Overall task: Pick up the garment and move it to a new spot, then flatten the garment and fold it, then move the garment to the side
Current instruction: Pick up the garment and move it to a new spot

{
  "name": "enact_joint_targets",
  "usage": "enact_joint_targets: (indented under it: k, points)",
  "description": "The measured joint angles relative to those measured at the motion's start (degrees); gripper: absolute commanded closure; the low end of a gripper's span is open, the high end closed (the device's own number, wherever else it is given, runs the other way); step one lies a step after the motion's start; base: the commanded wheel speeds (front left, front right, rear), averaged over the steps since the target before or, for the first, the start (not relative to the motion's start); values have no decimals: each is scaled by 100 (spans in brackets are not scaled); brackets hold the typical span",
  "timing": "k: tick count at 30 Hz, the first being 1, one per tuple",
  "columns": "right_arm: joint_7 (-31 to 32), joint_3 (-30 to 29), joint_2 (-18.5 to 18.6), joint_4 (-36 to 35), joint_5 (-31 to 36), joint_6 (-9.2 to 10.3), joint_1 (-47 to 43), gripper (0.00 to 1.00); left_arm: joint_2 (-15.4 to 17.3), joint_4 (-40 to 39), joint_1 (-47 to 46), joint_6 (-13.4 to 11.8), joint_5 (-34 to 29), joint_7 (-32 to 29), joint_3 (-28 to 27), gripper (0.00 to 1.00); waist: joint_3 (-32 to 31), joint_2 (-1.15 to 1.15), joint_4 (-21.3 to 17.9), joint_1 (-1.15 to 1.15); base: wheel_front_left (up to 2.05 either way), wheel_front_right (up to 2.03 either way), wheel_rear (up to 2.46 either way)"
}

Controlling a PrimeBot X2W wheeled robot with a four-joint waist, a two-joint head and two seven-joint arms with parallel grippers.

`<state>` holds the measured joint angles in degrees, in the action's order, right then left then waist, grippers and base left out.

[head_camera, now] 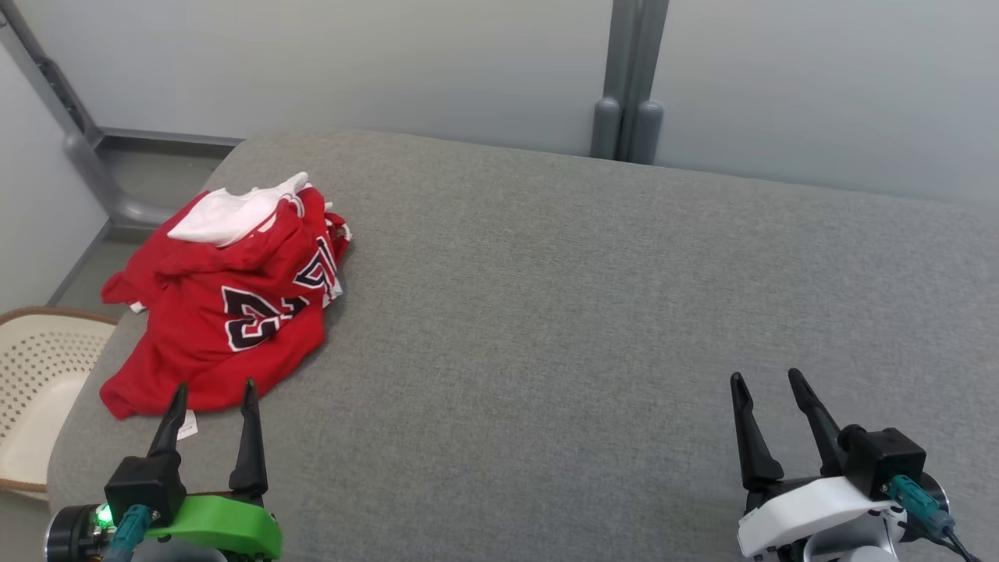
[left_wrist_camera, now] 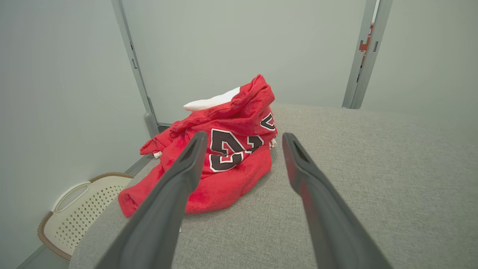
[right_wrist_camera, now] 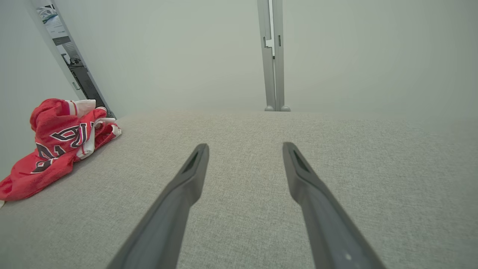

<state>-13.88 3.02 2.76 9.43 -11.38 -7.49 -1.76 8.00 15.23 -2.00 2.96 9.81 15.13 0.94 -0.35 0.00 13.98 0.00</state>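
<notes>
Evidently nothing is done yet: the red jersey (head_camera: 226, 300) lies crumpled at the grey cushion's (head_camera: 593, 312) left corner, while the left gripper (head_camera: 212, 396) and right gripper (head_camera: 769, 384) gape empty

The garment (head_camera: 226, 300) before me was a red jersey with black, white-edged numerals, crumpled in a heap with white fabric showing on top. It lay on my left, at the grey padded surface's (head_camera: 593, 312) left edge.
</notes>
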Motion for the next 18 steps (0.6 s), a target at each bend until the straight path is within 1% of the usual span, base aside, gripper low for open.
enact_joint_targets:
  k: [6, 18]
  points:
    - [-1, 69, 0, 36, -4, 0, 16, 0, 14, 7, 7, -46, 22, 1, -76, 0, 46, 0, 401, 0, 0, 0, 0]
    - [-20, 167, -1, 124, -66, 0, 73, 0, 54, 48, 7, -44, 25, 1, -163, 0, 87, 0, 1101, 0, 0, 0, 0]
